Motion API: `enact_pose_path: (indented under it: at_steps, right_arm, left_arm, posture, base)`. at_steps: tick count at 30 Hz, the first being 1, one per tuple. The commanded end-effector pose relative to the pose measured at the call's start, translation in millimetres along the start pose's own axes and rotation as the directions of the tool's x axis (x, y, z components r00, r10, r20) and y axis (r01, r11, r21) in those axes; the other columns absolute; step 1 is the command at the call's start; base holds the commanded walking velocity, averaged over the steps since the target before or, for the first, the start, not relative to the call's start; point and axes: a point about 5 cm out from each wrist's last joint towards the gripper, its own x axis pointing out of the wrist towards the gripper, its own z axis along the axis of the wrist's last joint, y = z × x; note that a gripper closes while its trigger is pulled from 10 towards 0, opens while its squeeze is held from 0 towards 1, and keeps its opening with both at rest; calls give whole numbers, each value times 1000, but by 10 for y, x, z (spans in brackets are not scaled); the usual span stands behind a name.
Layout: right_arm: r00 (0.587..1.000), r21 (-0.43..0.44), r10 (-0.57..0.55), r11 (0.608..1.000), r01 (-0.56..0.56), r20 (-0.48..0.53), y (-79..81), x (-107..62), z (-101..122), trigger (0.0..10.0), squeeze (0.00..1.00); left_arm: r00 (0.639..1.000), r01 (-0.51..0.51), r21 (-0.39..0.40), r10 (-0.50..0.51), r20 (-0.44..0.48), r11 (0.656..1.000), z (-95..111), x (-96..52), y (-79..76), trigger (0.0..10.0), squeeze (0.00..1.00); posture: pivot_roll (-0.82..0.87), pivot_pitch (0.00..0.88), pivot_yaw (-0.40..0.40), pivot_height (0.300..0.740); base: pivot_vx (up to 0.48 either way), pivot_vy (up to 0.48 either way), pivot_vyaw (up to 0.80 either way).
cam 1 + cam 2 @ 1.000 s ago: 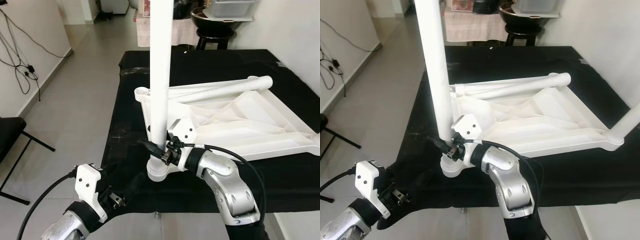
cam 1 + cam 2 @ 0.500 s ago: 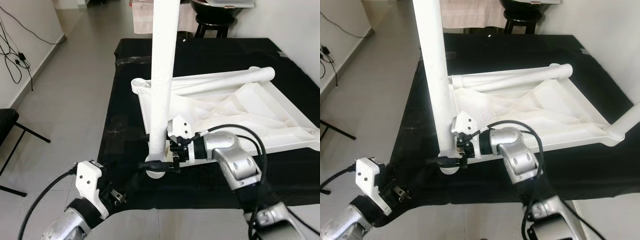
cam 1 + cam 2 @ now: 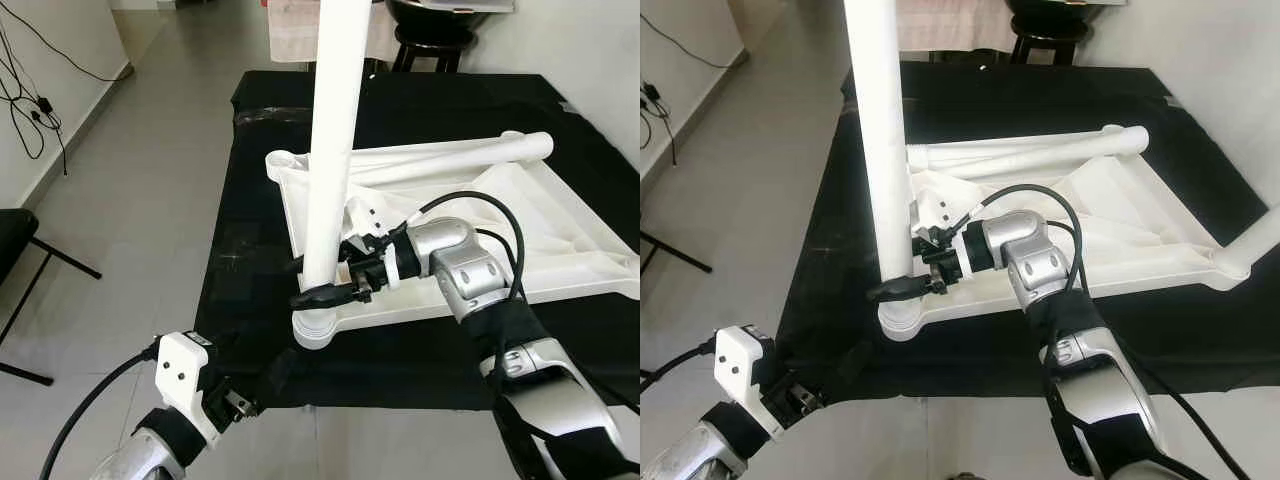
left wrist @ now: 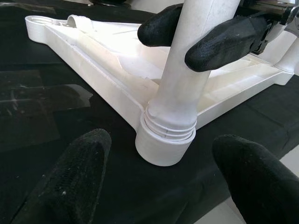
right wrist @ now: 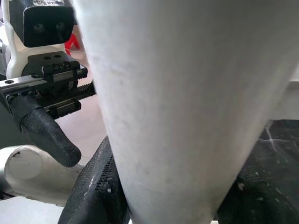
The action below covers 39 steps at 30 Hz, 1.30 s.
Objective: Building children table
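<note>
The right gripper (image 3: 318, 293) is clamped on the upright table leg (image 3: 330, 150) (left gripper (image 4: 159, 186) spread apart nearby).

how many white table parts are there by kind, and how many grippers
Upright white legs: 2, the near leg held by the right gripper, and a leg at the near right corner
Loose white leg lying on the tabletop: 1
Upturned white tabletop: 1
Grippers: 2, including the left gripper
Total: 6
</note>
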Motion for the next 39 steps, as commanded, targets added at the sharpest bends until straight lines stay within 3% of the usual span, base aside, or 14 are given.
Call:
enact_pose_path:
  at_steps: [1,8,9,10,11,13,14,22,23,28,29,37,38,39]
  right_arm:
    - [1000,-17,-1,1000,2,13,23,5,3,0,0]
    - [978,14,-204,979,204,46,93,60,-123,0,0]
    - [831,128,-555,827,547,34,201,192,-297,0,0]
    - [831,128,-555,827,547,34,201,192,-297,0,0]
    - [704,224,-709,680,698,-41,347,279,-412,0,0]
    - [704,224,-709,680,698,-41,347,279,-412,0,0]
    - [628,233,-774,597,768,-85,533,393,-410,0,0]
    - [715,213,-698,694,688,-39,480,467,-348,0,0]
    - [741,203,-671,720,663,-38,437,464,-325,10000,0]
    - [852,133,-523,845,517,9,408,488,-186,10000,0]
    - [898,122,-441,891,437,9,402,470,-143,10000,1000]
    - [994,-66,-112,992,110,-21,183,280,109,10000,1000]
    - [997,-78,-58,996,54,-53,174,276,103,10000,0]
    - [997,-78,-58,996,54,-53,174,276,103,10000,0]
  left_arm:
    - [1000,1,3,-1,-4,1000,4,-19,-5,10000,0]
    - [1000,1,9,-1,-11,1000,12,-30,30,10000,0]
    - [1000,-6,17,6,-14,1000,20,-47,61,10000,0]
    - [1000,-6,17,6,-14,1000,20,-47,61,10000,0]
    - [1000,-10,21,11,-15,1000,24,-53,84,10000,0]
    - [1000,-10,21,11,-15,1000,24,-53,84,10000,0]
    - [1000,-6,21,6,-18,1000,19,-44,113,10000,0]
    - [1000,14,15,-14,-12,1000,2,32,101,10000,0]
    - [1000,7,16,-7,-4,1000,5,49,93,10000,0]
    - [1000,-6,15,6,8,1000,9,73,84,10000,0]
    - [1000,-4,14,4,8,1000,7,80,81,10000,0]
    - [1000,10,13,-10,0,1000,0,91,88,10000,0]
    - [1000,9,12,-9,1,1000,2,89,85,10000,0]
    - [1000,9,12,-9,1,1000,2,89,85,10000,0]
  posture:
    - [-33,153,-48,740]
    - [-37,159,-37,740]
    - [-46,164,-28,740]
    - [-46,164,-28,740]
    - [-78,170,-10,740]
    - [-78,170,-10,740]
    - [-94,150,-10,740]
    - [-112,133,-42,740]
    - [-112,130,-44,740]
    - [-112,129,-44,740]
    - [-107,129,-45,740]
    - [-96,122,-37,740]
    - [-88,122,-38,740]
    - [-88,122,-38,740]
  base:
    - [0,0,0]
    - [0,0,0]
    - [0,0,0]
    - [0,0,0]
    - [0,0,0]
    - [0,0,0]
    - [0,0,0]
    - [0,0,0]
    - [0,0,0]
    - [0,0,0]
    - [0,0,0]
    - [0,0,0]
    - [0,0,0]
    - [0,0,0]
